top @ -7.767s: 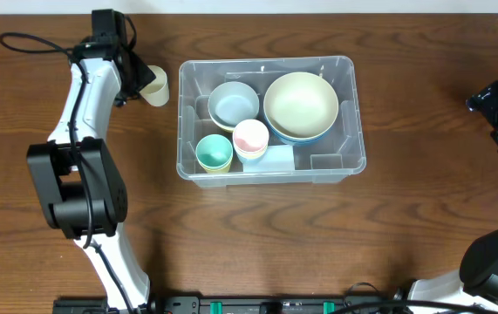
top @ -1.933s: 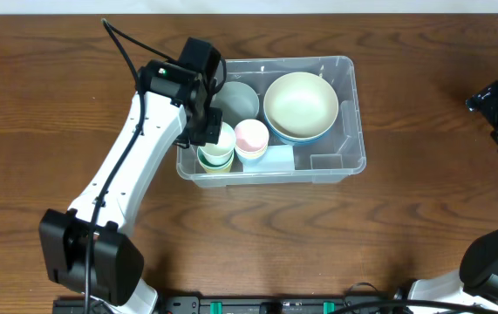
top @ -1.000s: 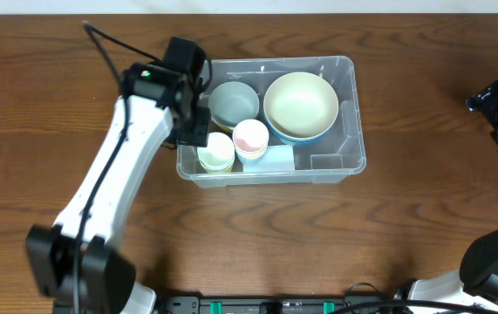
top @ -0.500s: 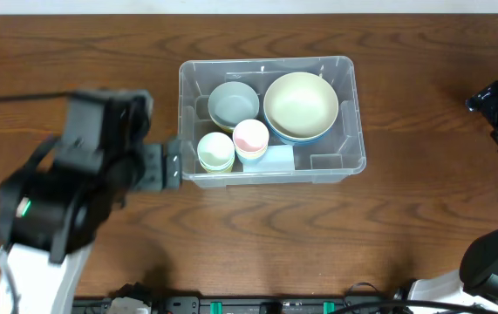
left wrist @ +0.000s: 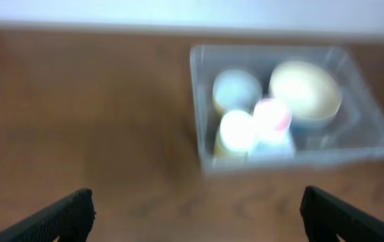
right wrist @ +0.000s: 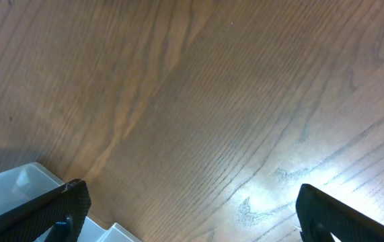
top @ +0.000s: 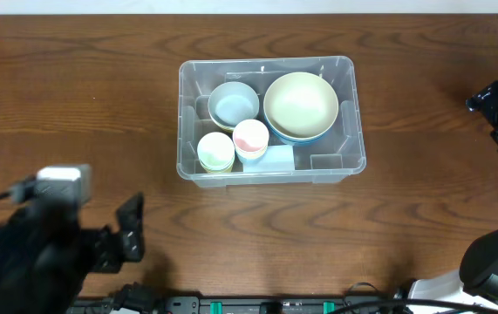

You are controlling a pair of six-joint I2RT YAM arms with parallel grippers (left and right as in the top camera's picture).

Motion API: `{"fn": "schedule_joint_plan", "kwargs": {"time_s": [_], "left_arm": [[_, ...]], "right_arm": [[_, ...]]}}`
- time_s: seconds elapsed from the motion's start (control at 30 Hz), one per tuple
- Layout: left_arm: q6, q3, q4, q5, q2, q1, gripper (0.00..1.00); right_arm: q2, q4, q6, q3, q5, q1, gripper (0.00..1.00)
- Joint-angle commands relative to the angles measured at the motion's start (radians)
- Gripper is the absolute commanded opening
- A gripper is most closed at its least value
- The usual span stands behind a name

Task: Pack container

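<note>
**Container (top: 318, 162) full of bowls and cups on the desk, both hands spread wide**

The container is a big clear box. It sits on the brown wooden desk (top: 405, 218), a bit toward the far edge and near the middle.

Inside it, at the back left, is a grey-blue bowl (top: 233, 104). Next to that, at the back right, is a big cream bowl (top: 300, 103). The cream bowl rests in a blue bowl (top: 294, 137), and only the edge of the blue one shows.

In front of the grey-blue bowl are two cups side by side, touching. One is a pale yellow cup (top: 216, 150) near the left wall. It sits in a green cup (top: 214, 167) whose rim just peeks out. The other is a pink cup (top: 250, 137). A pale blue object (top: 276, 160) shows beside the pink cup, along the front wall. The front right corner of the box has nothing in it.

The left hand (left wrist: 195, 214) is well away from the container, over the front left part of the desk. Its two fingers are spread far apart with only bare desk between them. Its own camera view is blurry, and the container shows far off in it.

The right hand (right wrist: 192, 208) is over the right edge of the desk, well away too. Its fingers are also spread wide, with nothing between them. A clear corner of the container shows at the bottom left of its view.
</note>
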Motion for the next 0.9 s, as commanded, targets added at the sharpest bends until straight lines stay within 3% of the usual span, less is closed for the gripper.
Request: {"fn": "schedule_joint_plan", "kwargs": {"time_s": [0.0,0.23,0.63,0.73,0.87], "left_arm": [[0.050,0.006,0.091,-0.037,-0.082,0.003,0.98],[0.166,-0.207,0.463,-0.041,-0.238,0.144,0.98],[0.255,-0.948,1.315,0.229,-0.478,0.248,0.98],[0.254,-1.108,1.429,0.259,-0.511,0.248,0.98],[0.255,-1.266,1.470,0.294,-0.549,0.248,0.98]], "right_arm": [[-0.007,-0.001,-0.006,0.001,0.003,-0.010,0.99],[-0.007,-0.001,-0.006,0.001,0.003,-0.010,0.99],[-0.007,-0.001,-0.006,0.001,0.003,-0.010,0.99],[-0.007,-0.001,-0.006,0.001,0.003,-0.010,0.99],[-0.007,-0.001,-0.006,0.001,0.003,-0.010,0.99]]}}
